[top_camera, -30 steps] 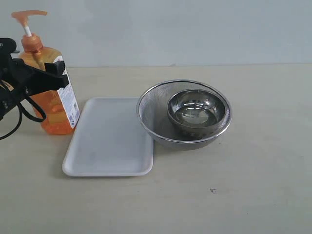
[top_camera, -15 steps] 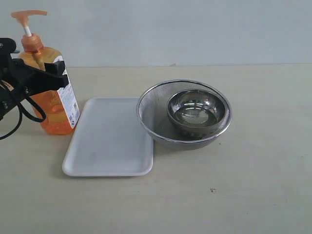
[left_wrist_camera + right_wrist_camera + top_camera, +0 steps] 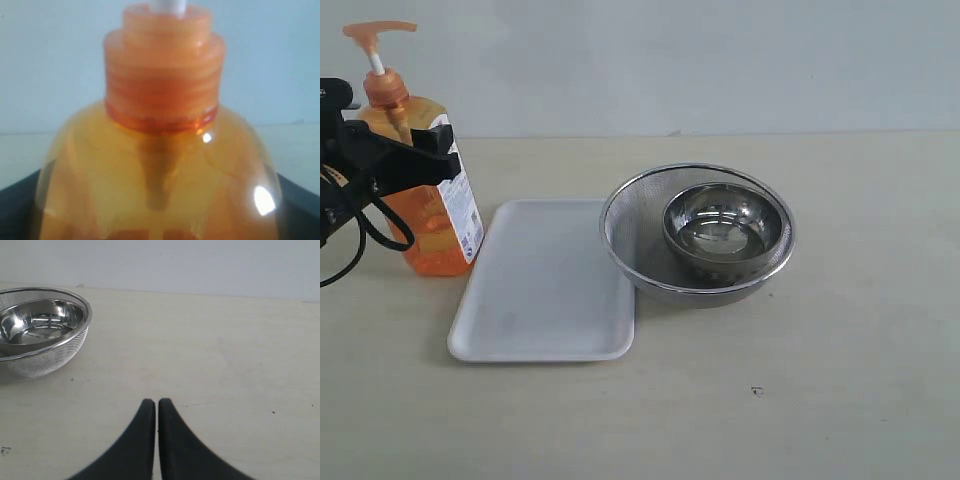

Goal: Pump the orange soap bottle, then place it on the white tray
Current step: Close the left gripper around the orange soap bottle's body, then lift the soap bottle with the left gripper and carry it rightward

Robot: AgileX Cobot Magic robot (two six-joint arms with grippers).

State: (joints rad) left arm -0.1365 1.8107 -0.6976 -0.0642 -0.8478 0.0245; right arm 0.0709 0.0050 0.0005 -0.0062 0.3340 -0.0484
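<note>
The orange soap bottle point(image 3: 432, 225) stands upright on the table at the far left, just left of the white tray point(image 3: 545, 290), its pump head point(image 3: 380, 35) raised on the white stem. My left gripper point(image 3: 425, 150) is shut on the bottle's upper body, one black finger crossing its front. In the left wrist view the bottle point(image 3: 160, 165) fills the frame, and dark fingers point(image 3: 15, 210) show at its sides. My right gripper point(image 3: 157, 402) is shut on nothing above bare table and is out of the exterior view.
A round steel mesh strainer point(image 3: 640, 250) holding a steel bowl point(image 3: 725, 225) sits against the tray's right edge; the right wrist view shows the strainer point(image 3: 50, 360) too. A pale wall runs behind the table.
</note>
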